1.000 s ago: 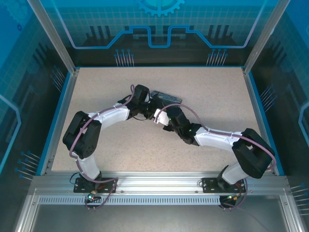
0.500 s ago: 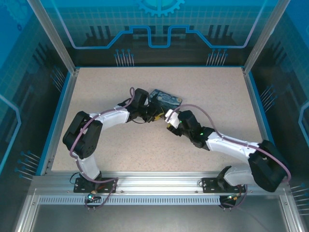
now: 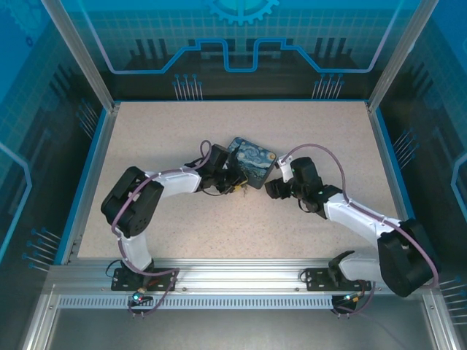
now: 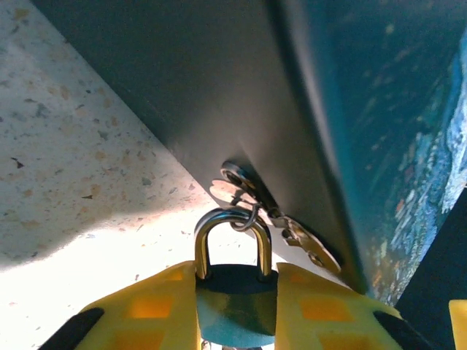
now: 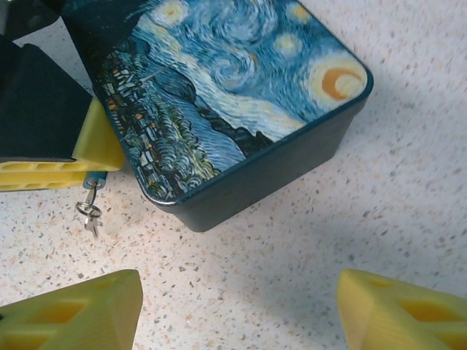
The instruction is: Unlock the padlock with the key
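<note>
Small blue-teal padlock [image 4: 235, 315], silvery shackle: clamped in left jaws beside dark blue starry-print tin [image 5: 233, 95]. Right jaws: spread, empty.

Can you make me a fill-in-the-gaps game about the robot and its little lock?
1. The left gripper is shut on the small ____.
2. The tin has a yellow crescent ____ painted on its lid.
3. The right gripper hovers beside the tin with its jaws ____, holding nothing.

Missing words: padlock; moon; open.
</note>
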